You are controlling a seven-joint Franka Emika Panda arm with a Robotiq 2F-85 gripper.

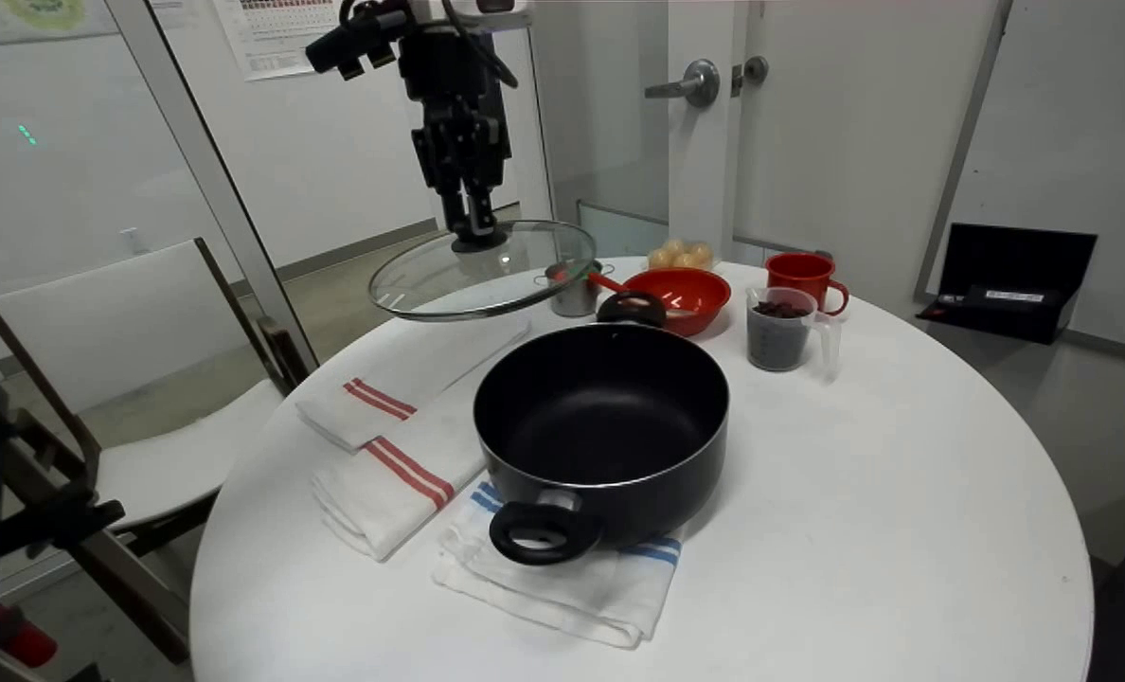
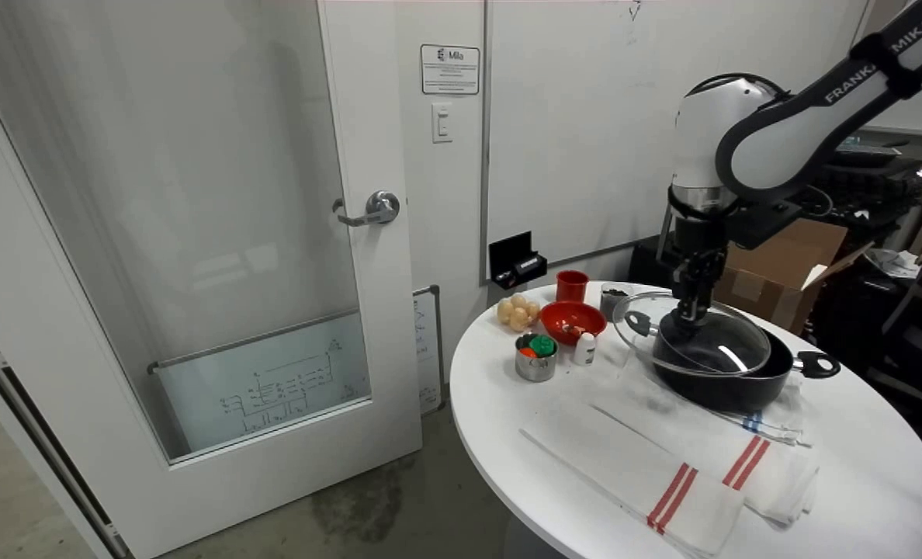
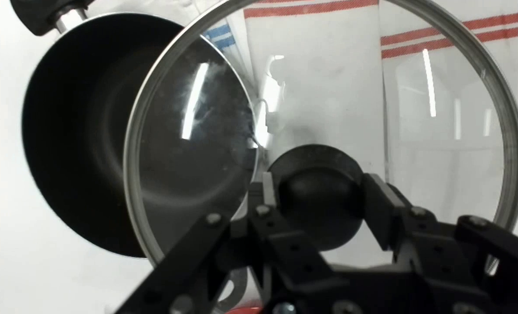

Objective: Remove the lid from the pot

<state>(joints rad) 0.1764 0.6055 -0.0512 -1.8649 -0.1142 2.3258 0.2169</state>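
Observation:
The lid (image 1: pixel 525 275) is round clear glass with a metal rim and a dark knob. It hangs in the air above the table, off to the side of the pot (image 1: pixel 638 497), and looks slightly tilted. My gripper (image 1: pixel 468 223) is shut on the lid's knob, as the wrist view (image 3: pixel 318 192) shows. The wide black pot is uncovered and its inside looks empty. In the wrist view, the lid (image 3: pixel 328 100) overlaps only part of the pot (image 3: pixel 80 131). The lid (image 2: pixel 717 349) shows in front of the pot (image 2: pixel 740 397) in an exterior view.
A red bowl (image 1: pixel 686 294), a steel cup (image 1: pixel 577 298), pale round balls (image 1: pixel 681 254), a red mug (image 1: pixel 799 270) and a clear measuring cup (image 1: pixel 778 336) stand beyond the pot. Red-striped towels (image 1: pixel 401 464) lie beside it; a blue-striped towel (image 1: pixel 562 597) lies under it.

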